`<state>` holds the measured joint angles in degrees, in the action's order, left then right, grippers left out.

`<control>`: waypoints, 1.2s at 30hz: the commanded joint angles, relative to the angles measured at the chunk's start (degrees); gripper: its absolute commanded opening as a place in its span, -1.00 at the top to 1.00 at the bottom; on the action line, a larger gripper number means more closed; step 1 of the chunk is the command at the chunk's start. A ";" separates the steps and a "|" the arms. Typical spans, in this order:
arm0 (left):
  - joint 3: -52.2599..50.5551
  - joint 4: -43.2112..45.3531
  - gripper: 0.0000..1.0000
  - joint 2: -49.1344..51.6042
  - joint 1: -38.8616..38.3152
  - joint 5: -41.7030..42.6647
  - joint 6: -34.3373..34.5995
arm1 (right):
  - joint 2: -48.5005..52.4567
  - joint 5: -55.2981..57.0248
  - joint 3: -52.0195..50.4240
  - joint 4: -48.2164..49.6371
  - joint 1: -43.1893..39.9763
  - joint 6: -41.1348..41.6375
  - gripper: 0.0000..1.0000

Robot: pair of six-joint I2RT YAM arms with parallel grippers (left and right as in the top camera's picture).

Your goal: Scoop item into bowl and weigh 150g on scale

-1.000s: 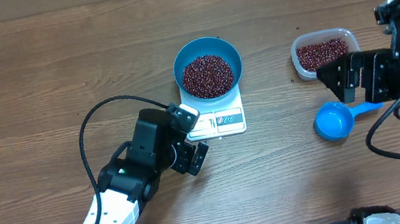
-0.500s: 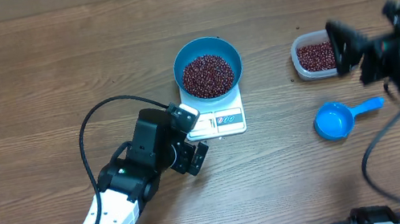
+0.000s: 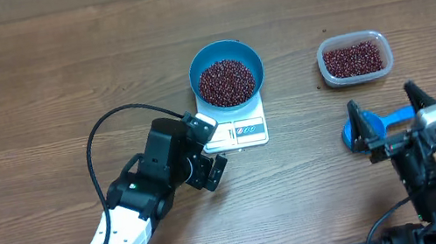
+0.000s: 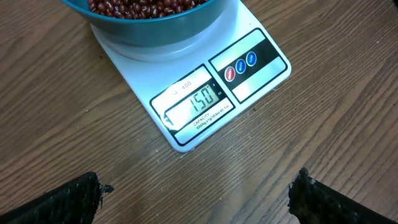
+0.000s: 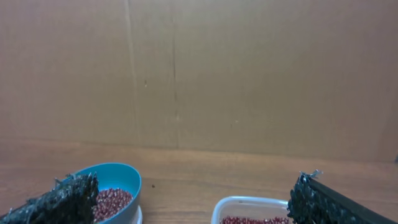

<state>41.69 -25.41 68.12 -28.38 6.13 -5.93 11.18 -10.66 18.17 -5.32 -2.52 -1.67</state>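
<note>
My left gripper (image 4: 199, 202) is hanging released, its jaws standing wide apart with nothing between them. In its wrist view only two black fingertips (image 4: 74, 202) are showing, cut off at the bottom corners. Just beyond them the scale (image 4: 236, 81) is lying flat on the wooden table (image 3: 34, 82), its display (image 4: 196, 102) facing me and reading 150. The small print under the digits is too fine for me to make out. Three round buttons are sitting beside the display. Farther on, the bowl (image 4: 155, 37) is resting on the scale and overhanging it, so the far half of the platform is hidden. The top edge is cutting off the bowl, and only a strip of beans (image 4: 143, 5) is showing.

My right gripper (image 3: 388, 116) is also hanging released and empty, well to the right of the scale. From overhead it is covering part of a blue scoop (image 3: 347, 136) lying on the table; whether I am touching the scoop, I cannot tell. Its wrist view is looking level across the table. My fingers are blocking the lower corners there, the bowl (image 5: 121, 174) is peeking out on the left with beans (image 5: 112, 200) inside, and a clear tub (image 5: 249, 205) is cut off at the bottom. Behind them a cardboard wall (image 5: 249, 74) is filling the view.

From overhead, the tub (image 3: 326, 77) is lying beyond the scoop, holding more beans.
</note>
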 commanded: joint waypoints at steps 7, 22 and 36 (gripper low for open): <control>0.13 0.15 -0.99 0.13 0.24 -0.35 1.22 | -8.00 0.81 -9.20 1.25 0.26 0.09 -1.00; 0.13 0.15 -0.99 0.13 0.24 -0.35 1.22 | -11.06 -1.25 -17.75 1.90 0.26 0.15 -1.00; 0.13 0.15 -0.99 0.13 0.24 -0.35 1.22 | -10.99 -1.38 -17.73 1.64 0.26 0.15 -1.00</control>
<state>41.69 -25.45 68.12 -28.38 6.13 -5.91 0.80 -11.79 1.06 -3.90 -2.52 -1.67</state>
